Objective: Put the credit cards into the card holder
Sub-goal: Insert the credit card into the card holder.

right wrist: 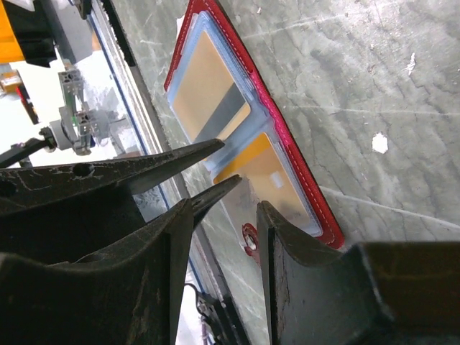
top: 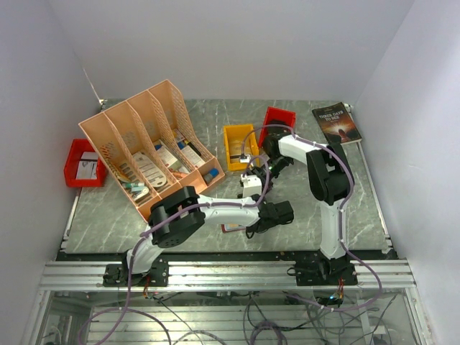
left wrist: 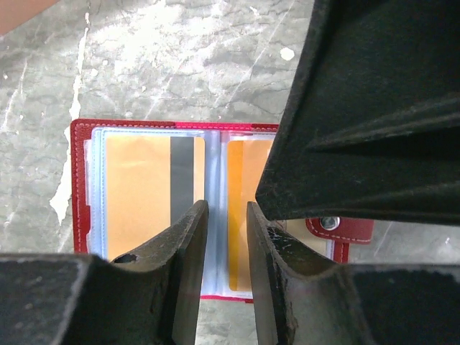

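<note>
The red card holder (left wrist: 77, 188) lies open and flat on the marble table, close to the near edge (top: 231, 228). Its clear pockets hold two credit cards. An orange card with a grey stripe (left wrist: 136, 194) fills the left pocket and an orange-yellow card (left wrist: 241, 194) the right one. My left gripper (left wrist: 226, 215) hangs over the holder's middle fold, open a little, with nothing between its fingers. My right gripper (right wrist: 224, 215) is over the holder's snap-tab (right wrist: 249, 237) side, open and empty. One of its black fingers (left wrist: 374, 108) covers part of the right pocket. The holder (right wrist: 282, 136) shows both cards in the right wrist view too.
At the back left stands an orange file organiser (top: 151, 144) holding leaflets. A yellow bin (top: 239, 146) and a red bin (top: 277, 118) sit behind the grippers, another red bin (top: 83, 164) is at far left, and a dark book (top: 336, 122) at back right.
</note>
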Robot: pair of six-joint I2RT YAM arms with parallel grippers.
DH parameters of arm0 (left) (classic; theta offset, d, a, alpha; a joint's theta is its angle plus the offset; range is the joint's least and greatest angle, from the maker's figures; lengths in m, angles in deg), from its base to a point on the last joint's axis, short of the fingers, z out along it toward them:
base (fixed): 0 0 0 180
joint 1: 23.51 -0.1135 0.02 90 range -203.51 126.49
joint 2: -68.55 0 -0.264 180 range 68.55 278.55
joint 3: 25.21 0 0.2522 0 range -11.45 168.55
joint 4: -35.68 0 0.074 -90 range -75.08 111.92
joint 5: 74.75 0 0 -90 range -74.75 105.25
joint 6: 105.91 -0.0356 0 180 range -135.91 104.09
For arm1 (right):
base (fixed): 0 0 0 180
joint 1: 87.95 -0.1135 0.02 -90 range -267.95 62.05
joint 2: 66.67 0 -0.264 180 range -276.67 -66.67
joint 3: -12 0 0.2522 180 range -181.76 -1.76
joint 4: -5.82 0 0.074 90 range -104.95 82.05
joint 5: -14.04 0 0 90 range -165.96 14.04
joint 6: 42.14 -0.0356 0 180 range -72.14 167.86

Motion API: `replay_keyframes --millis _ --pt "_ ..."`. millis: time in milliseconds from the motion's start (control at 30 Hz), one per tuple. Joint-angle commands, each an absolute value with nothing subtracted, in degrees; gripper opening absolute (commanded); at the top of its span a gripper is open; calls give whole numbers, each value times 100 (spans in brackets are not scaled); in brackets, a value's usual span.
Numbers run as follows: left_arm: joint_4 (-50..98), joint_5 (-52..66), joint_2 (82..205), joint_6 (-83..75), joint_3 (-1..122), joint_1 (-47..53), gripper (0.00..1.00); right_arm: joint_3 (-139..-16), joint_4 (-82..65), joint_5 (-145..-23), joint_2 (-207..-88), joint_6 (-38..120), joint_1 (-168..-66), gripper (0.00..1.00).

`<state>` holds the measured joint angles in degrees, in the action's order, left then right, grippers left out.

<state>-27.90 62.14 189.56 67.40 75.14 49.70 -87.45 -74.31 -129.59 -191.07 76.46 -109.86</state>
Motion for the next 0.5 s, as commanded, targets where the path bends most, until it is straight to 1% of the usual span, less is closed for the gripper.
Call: replay_keyframes --millis 0,133,233,333,467 --pt "-2370 6370 18467 6341 7348 4935 39 -8684 -7487 -12979 -18878 7819 -10961 41" --pt "-2048 6281 18115 5785 7242 4935 39 -8656 -7412 -13001 -18742 7863 -10948 41" --pt "-1493 6072 17649 5135 6772 4935 39 -8541 -7114 -12892 -18542 7767 -10920 41" --pt "-443 5651 16967 4318 5904 4952 40 -8453 -6916 -12887 -18296 7779 -10862 41" --pt "1616 4828 15629 3250 4152 4946 41 -8273 -6659 -12947 -17865 7877 -10756 39"
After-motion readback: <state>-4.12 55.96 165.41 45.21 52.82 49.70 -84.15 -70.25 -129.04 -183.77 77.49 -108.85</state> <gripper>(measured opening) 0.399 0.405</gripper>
